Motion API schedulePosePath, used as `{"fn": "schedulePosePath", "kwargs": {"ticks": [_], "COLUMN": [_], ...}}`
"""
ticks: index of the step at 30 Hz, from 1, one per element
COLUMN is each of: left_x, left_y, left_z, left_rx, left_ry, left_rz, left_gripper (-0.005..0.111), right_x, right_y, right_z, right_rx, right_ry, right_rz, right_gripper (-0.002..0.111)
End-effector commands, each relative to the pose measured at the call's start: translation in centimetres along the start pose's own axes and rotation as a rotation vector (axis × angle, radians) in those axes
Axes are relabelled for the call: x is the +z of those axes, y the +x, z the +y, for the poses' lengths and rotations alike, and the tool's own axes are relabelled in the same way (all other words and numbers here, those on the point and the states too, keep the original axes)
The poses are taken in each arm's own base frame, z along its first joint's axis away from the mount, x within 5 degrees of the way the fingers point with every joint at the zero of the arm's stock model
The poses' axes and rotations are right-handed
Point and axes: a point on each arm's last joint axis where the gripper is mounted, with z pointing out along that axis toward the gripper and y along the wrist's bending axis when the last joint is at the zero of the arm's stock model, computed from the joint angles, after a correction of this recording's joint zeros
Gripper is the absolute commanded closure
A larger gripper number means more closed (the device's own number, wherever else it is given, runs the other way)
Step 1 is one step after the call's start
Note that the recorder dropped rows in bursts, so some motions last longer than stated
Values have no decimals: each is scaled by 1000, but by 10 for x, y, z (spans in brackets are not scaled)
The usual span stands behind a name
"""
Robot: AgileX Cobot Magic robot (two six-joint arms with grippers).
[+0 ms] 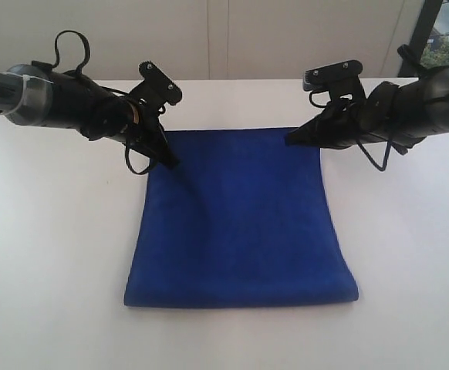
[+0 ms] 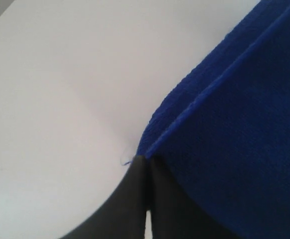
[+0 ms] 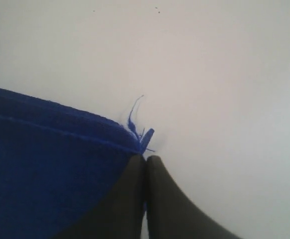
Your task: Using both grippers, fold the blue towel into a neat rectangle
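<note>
We have the towel (image 1: 240,223) flat on the worktop (image 1: 55,254), left and right jaws each pinched shut on a far corner, so the fold looks just begun: next, lift both corners evenly toward the near edge.

This is looking like a robotics lab: a left arm (image 1: 32,94) and a right arm (image 1: 433,100) are hanging over a white table (image 1: 55,270). Pale wall panels (image 1: 286,38) and a window (image 1: 448,35) are standing behind.
</note>
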Motion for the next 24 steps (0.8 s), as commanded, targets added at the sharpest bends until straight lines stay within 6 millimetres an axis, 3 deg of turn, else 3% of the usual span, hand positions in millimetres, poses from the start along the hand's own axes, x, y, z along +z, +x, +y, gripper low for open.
{"fn": "schedulePosePath", "kwargs": {"ticks": [1,5,8,15,19,24], "left_x": [0,0,0,0,0,-4], "left_y": [1,1,1,1,1,0], "left_z": [3,3,3,3,3,5], "left_rx": [-6,-6,-6,-6,-6,-4], "left_ry": [-5,-5,-5,-5,-5,-8], "left_rz": [9,9,9,11,11,16], "left_gripper": [107,107,98,60,52,51], "right_x": [3,4,4,4,4,3], "right_y": [1,1,1,0,-1,-6], "right_z": [-2,-2,-2,-3,-4,-6], "right_rx": [-11,-11,-11,-11,-11,5], "right_ry": [13,14,16,23,33,62], "right_rz": [-11,-11,-13,-23,-39,-88], "right_gripper": [108,108,104,71,56,46]}}
